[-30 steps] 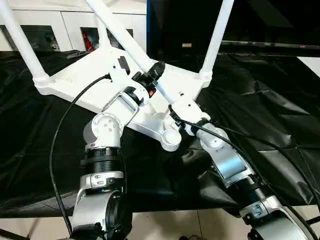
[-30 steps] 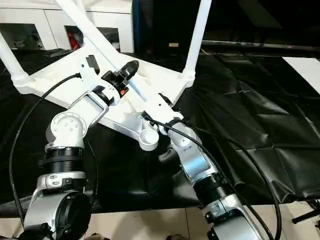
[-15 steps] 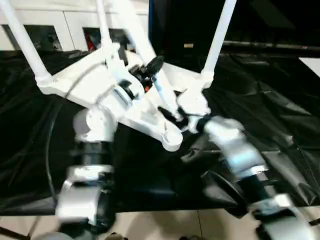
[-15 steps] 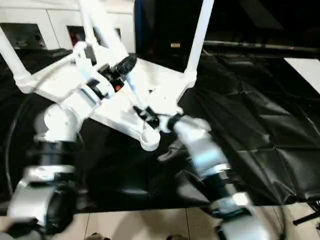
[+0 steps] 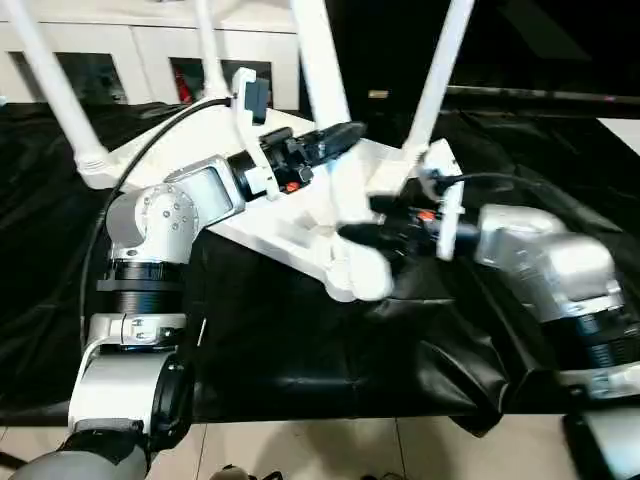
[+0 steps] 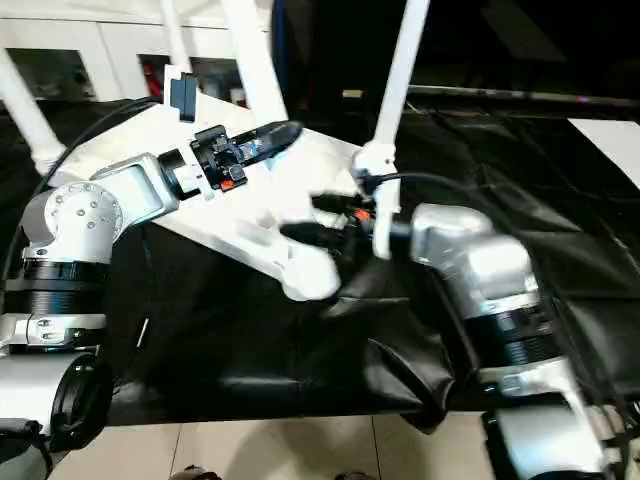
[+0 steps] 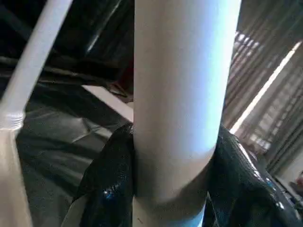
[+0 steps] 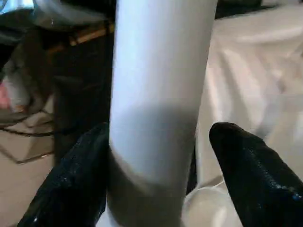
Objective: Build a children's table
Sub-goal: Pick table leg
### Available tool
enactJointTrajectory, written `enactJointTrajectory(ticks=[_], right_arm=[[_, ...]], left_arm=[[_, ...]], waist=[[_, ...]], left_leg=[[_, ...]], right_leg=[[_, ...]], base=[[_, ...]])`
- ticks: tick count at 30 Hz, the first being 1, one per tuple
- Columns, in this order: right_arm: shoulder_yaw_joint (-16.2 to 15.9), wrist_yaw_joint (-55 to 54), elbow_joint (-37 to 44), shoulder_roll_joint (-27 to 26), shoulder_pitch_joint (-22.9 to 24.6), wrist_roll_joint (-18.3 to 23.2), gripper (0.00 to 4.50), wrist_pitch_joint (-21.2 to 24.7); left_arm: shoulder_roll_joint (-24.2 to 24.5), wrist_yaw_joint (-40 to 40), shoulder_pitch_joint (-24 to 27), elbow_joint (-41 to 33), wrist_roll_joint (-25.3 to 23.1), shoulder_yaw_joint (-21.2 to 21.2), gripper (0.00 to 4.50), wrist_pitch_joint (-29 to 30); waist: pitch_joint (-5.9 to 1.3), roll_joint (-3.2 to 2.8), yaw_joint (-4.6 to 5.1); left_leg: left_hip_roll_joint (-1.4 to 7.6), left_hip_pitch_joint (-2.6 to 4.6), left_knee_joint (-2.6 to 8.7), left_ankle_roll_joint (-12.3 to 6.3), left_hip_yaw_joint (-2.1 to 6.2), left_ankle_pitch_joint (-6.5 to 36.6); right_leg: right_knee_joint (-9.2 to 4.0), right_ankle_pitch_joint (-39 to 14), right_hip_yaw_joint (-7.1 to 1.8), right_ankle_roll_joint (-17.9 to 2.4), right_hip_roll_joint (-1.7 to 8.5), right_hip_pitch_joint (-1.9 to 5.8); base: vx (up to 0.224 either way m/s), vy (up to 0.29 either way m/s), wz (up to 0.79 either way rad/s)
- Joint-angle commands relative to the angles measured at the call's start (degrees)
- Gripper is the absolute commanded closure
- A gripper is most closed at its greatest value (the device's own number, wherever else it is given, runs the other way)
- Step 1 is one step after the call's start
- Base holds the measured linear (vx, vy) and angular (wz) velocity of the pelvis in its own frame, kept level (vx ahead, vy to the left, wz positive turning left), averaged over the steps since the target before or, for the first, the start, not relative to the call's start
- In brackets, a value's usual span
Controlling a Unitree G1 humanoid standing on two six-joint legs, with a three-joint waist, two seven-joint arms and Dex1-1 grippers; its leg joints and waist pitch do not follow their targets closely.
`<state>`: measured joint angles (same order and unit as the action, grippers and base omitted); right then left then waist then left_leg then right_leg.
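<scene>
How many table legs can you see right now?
4: far-left leg, back leg, right leg, and the near leg held by the left gripper.

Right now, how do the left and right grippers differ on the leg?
Grip: left gripper has its fingers tight on both sides of the leg; right gripper straddles it, with a gap at one finger.
Height: left gripper is higher up the leg; right gripper is low, near the socket.
Shared: both are around one leg.
</scene>
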<state>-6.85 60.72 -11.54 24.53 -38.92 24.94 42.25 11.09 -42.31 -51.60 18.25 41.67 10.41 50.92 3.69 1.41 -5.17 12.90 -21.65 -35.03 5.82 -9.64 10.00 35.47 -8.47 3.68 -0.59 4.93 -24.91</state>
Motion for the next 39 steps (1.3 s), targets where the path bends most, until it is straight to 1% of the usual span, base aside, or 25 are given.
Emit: enactJointTrajectory(ticks=[1,2,4,6,9,10,11,12,16,18,19,20,21,22,23,26,27,28,30,31,33,35,36,38,39], right_arm=[[-0.9,0.6,-0.4,1.2,0.0,0.1,1.33,2.2],[-1.4,0.3,-1.0,1.2,0.0,-0.6,1.40,2.2],[-2.1,0.2,-1.7,1.1,0.0,-1.2,1.43,2.3],[-2.4,-0.2,-2.0,1.0,0.2,-1.3,1.65,2.6],[-2.3,-0.9,-2.1,0.8,0.3,-1.8,1.96,2.8],[-2.3,-0.9,-2.1,0.8,0.3,-1.8,1.96,2.8],[-1.9,-1.5,-2.0,0.5,0.3,-1.5,2.09,3.2],[-1.9,-1.6,-1.9,0.5,0.3,-1.4,2.19,3.3],[-1.7,-1.4,-1.4,0.5,0.5,-0.8,2.39,3.6],[-1.2,-1.0,-1.0,0.3,1.0,0.1,2.42,3.8],[-1.0,-0.7,-0.9,0.4,1.2,0.4,2.43,3.9],[-0.9,-0.3,-0.7,0.4,1.3,0.8,2.43,4.1],[-0.9,-0.3,-0.7,0.4,1.3,0.8,2.43,4.1],[-0.6,0.6,-0.4,0.5,1.6,1.7,2.43,4.5],[-0.6,1.2,-0.2,0.7,1.7,2.1,2.43,4.8],[-0.6,2.4,0.4,1.0,2.0,2.8,2.44,5.2],[-0.7,2.5,0.4,1.1,2.1,2.8,2.44,5.2],[-0.8,2.5,0.5,1.2,2.2,2.8,2.44,5.2],[-1.0,2.5,0.5,1.2,2.3,2.6,2.44,5.1],[-1.2,2.5,0.5,1.2,2.3,2.5,2.44,5.0],[-1.4,2.5,0.5,1.3,2.4,2.4,2.44,4.9],[-1.6,2.6,0.6,1.3,2.4,2.2,2.44,4.6],[-1.7,2.6,0.6,1.3,2.4,2.1,2.44,4.6],[-1.6,2.4,0.4,1.1,2.4,1.9,2.44,4.3],[-1.6,2.2,0.4,1.1,2.4,1.7,2.45,4.1]], left_arm=[[-0.3,-1.2,-1.9,-2.6,2.4,0.8,2.68,0.5],[-0.2,-1.0,-1.8,-2.8,2.2,0.7,2.68,0.4],[-0.1,-0.9,-1.6,-2.9,2.3,0.9,2.68,0.5],[0.1,-0.8,-1.1,-3.4,2.6,0.9,2.68,0.7],[0.1,-0.7,-0.9,-3.8,2.8,1.0,2.68,1.0],[0.1,-0.7,-0.9,-3.8,2.8,1.0,2.68,1.0],[0.3,-0.8,-0.7,-3.8,2.5,0.7,2.68,0.8],[0.3,-0.8,-0.7,-3.8,2.4,0.6,2.68,0.8],[0.1,-0.8,-0.3,-3.9,2.3,0.3,2.68,0.6],[-0.1,-2.1,1.2,-5.4,0.6,-1.5,2.68,-2.0],[-0.3,-2.6,1.7,-5.8,0.4,-1.9,2.33,-2.8],[-0.6,-4.0,2.3,-6.3,1.4,-2.0,1.98,-2.7],[-0.6,-4.0,2.3,-6.3,1.4,-2.0,1.98,-2.7],[-0.9,-7.0,4.0,-7.2,3.1,-1.9,1.96,-2.8],[-0.9,-8.4,5.2,-7.7,3.1,-2.4,1.93,-3.5],[-0.9,-10.0,7.3,-8.2,1.6,-4.3,1.57,-5.5],[-0.9,-10.0,7.5,-8.0,1.6,-4.4,1.57,-5.3],[-0.9,-9.9,7.6,-7.9,1.7,-4.4,2.03,-5.4],[-1.0,-9.6,7.6,-7.7,2.0,-4.0,2.09,-5.3],[-1.1,-9.5,7.6,-7.6,2.2,-3.7,1.95,-5.2],[-1.1,-9.2,7.4,-7.7,2.4,-3.4,1.98,-4.7],[-1.3,-8.8,7.3,-8.0,2.6,-3.4,2.36,-4.6],[-1.4,-8.5,7.2,-8.1,2.7,-3.4,2.26,-4.5],[-1.6,-8.2,6.9,-8.0,2.7,-3.4,2.28,-4.8],[-1.6,-8.1,6.8,-8.0,2.8,-3.4,2.47,-4.9]], waist=[[-4.94,0.81,-0.32],[-4.92,1.09,-0.30],[-4.87,1.04,-0.34],[-4.90,0.99,-0.35],[-4.99,1.09,-0.34],[-4.98,1.06,-0.36],[-4.98,0.91,-0.38],[-4.95,0.96,-0.33],[-4.97,1.07,-0.35],[-4.96,0.96,-0.37],[-4.96,1.03,-0.39],[-4.96,1.00,-0.38],[-4.96,1.00,-0.37],[-5.01,1.26,-0.34],[-4.97,1.05,-0.42],[-4.95,1.05,-0.32],[-4.96,1.18,-0.28],[-4.96,1.13,-0.33],[-4.90,1.20,-0.29],[-4.90,1.13,-0.34],[-4.87,1.12,-0.34],[-4.93,1.20,-0.39],[-4.96,1.20,-0.38],[-4.99,1.19,-0.37],[-4.98,1.27,-0.38]], left_leg=[[-0.78,0.50,3.47,-2.08,-0.99,7.3],[-0.66,0.37,3.48,-1.89,-0.97,7.1],[-0.77,0.33,3.45,-1.70,-1.00,7.2],[-0.77,0.31,3.49,-1.36,-0.95,7.0],[-0.77,0.30,3.46,-1.36,-0.94,6.4],[-0.76,0.32,3.47,-1.40,-0.94,6.4],[-0.78,0.32,3.46,-1.39,-0.93,6.3],[-0.80,0.30,3.47,-1.37,-0.95,6.4],[-0.80,0.29,3.46,-1.26,-0.96,6.6],[-0.70,0.30,3.51,-1.16,-0.91,6.7],[-0.67,0.26,3.52,-1.19,-0.90,6.6],[-0.69,0.27,3.50,-1.21,-0.96,6.7],[-0.75,0.27,3.51,-1.26,-0.98,6.7],[-0.76,0.26,3.50,-1.42,-1.01,6.7],[-0.67,0.26,3.53,-1.58,-0.96,7.0],[-0.56,0.28,3.62,-1.60,-0.89,7.1],[-0.62,0.28,3.61,-1.52,-0.94,7.3],[-0.60,0.31,3.63,-1.41,-0.92,7.4],[-0.59,0.34,3.64,-1.03,-0.92,8.1],[-0.58,0.38,3.66,-0.94,-0.89,8.2],[-0.57,0.41,3.68,-0.75,-0.89,8.3],[-0.58,0.41,3.65,-0.72,-0.90,8.1],[-0.58,0.35,3.64,-0.70,-0.87,8.0],[-0.59,0.37,3.63,-0.80,-0.87,7.7],[-0.59,0.34,3.65,-0.78,-0.86,7.7]], right_leg=[[-3.32,-9.6,-1.65,-12.8,1.77,4.71],[-3.34,-9.9,-1.67,-12.4,1.86,4.67],[-3.44,-11.1,-1.63,-11.6,1.81,4.58],[-3.48,-11.5,-1.61,-11.0,1.79,4.55],[-3.33,-10.3,-1.61,-11.1,1.73,4.55],[-3.31,-10.2,-1.61,-11.1,1.75,4.53],[-3.30,-10.1,-1.61,-11.2,1.75,4.53],[-3.36,-10.2,-1.60,-11.2,1.71,4.51],[-3.37,-10.5,-1.60,-11.1,1.71,4.56],[-3.41,-10.7,-1.61,-11.0,1.80,4.58],[-3.40,-10.5,-1.60,-11.1,1.81,4.59],[-3.45,-10.4,-1.62,-11.2,1.81,4.55],[-3.49,-10.6,-1.60,-11.1,1.76,4.53],[-3.45,-10.4,-1.60,-11.1,1.74,4.57],[-3.45,-11.0,-1.61,-11.3,1.86,4.55],[-3.48,-10.8,-1.62,-11.1,1.85,4.52],[-3.51,-11.2,-1.62,-10.9,1.79,4.49],[-3.50,-11.3,-1.61,-10.8,1.80,4.46],[-3.64,-12.5,-1.61,-10.3,1.82,4.42],[-3.64,-12.8,-1.62,-10.2,1.85,4.41],[-3.69,-13.1,-1.64,-10.0,1.85,4.32],[-3.61,-12.5,-1.65,-10.2,1.79,4.32],[-3.55,-12.1,-1.63,-10.2,1.81,4.40],[-3.52,-11.5,-1.63,-10.4,1.80,4.38],[-3.47,-11.5,-1.60,-10.5,1.80,4.41]], base=[[0.000,0.000,0.00],[0.000,0.000,0.00],[0.000,0.000,0.00],[0.000,0.000,0.00],[0.000,0.000,0.00],[0.000,0.000,0.00],[0.000,0.000,0.00],[0.000,0.000,0.00],[0.000,0.000,0.00],[0.000,0.000,0.00],[0.000,0.000,0.00],[0.000,0.000,0.00],[0.000,0.000,0.00],[0.000,0.000,0.00],[0.000,0.000,0.00],[0.000,0.000,0.00],[0.000,0.000,0.00],[0.000,0.000,0.00],[0.000,0.000,0.00],[0.000,0.000,0.00],[0.000,0.000,0.00],[0.000,0.000,0.00],[0.000,0.000,0.00],[0.000,0.000,0.00],[0.000,0.000,0.00]])
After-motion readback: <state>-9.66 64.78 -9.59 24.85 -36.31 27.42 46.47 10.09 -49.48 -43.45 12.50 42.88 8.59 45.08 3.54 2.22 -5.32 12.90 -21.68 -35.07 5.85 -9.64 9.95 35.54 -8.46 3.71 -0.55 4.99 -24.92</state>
